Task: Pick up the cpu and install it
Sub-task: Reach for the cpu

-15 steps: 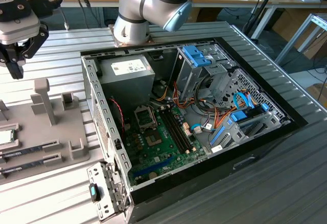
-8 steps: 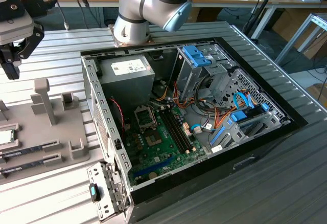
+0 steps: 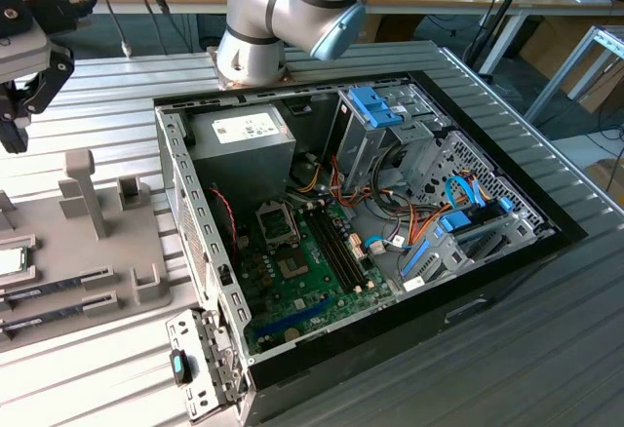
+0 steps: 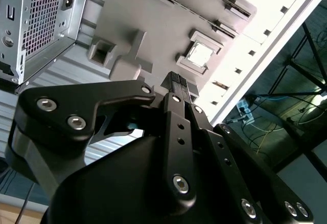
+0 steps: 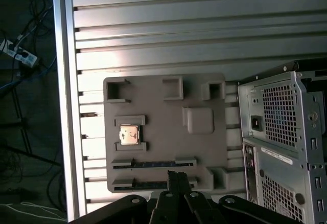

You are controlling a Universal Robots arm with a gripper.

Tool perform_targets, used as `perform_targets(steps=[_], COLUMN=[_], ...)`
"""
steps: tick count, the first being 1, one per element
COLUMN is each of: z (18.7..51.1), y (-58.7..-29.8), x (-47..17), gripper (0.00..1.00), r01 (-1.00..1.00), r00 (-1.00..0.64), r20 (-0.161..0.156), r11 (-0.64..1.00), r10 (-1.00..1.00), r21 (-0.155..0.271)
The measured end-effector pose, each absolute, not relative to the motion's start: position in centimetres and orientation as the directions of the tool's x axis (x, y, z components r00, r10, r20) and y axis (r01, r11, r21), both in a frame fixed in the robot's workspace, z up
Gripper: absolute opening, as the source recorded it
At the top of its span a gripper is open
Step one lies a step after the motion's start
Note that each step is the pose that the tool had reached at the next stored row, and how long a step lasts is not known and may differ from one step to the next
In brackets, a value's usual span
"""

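The cpu [image 5: 129, 135], a small silver square with a thin green rim, lies in a square recess of the grey holder tray [image 5: 163, 116]; it also shows in the second wrist view [image 4: 199, 54] and at the exterior view's left edge [image 3: 10, 259]. My black gripper [image 5: 176, 176] hangs well above the tray, apart from the cpu, over the tray's side with the long slots. Its fingers [image 4: 176, 83] are pressed together with nothing between them. In the exterior view the gripper [image 3: 14, 135] is at the far left, above the tray.
An open computer case [image 3: 175, 183] lies on the ribbed metal table beside the tray, with a motherboard, a socket frame [image 3: 276, 224] and a power-supply box [image 3: 244, 139]. Two memory sticks [image 3: 58, 291] sit in tray slots. The table's edge [image 5: 64, 106] runs beside the tray.
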State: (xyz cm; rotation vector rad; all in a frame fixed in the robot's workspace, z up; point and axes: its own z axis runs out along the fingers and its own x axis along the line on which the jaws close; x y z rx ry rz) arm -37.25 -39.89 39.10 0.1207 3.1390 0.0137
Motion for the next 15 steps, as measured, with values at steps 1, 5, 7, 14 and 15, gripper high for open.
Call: perform_targets(steps=[1, 5, 7, 14, 15], z=[39.1, 39.1, 39.1, 39.1, 39.1], y=[-39.9, -39.9, -39.9, -39.9, -39.9], x=[-37.3, -37.7, -37.9, -38.6, -38.7], gripper=[0.11, 0.11, 0.11, 0.11, 0.11], r01=[0.077, 0.077, 0.077, 0.077, 0.077], r00=[-0.997, -0.997, -0.997, -0.997, -0.997], r20=[0.0, 0.0, 0.0, 0.0, 0.0], r11=[0.997, 0.997, 0.997, 0.997, 0.997], r10=[0.077, 0.077, 0.077, 0.077, 0.077], r21=[0.009, 0.009, 0.009, 0.009, 0.009])
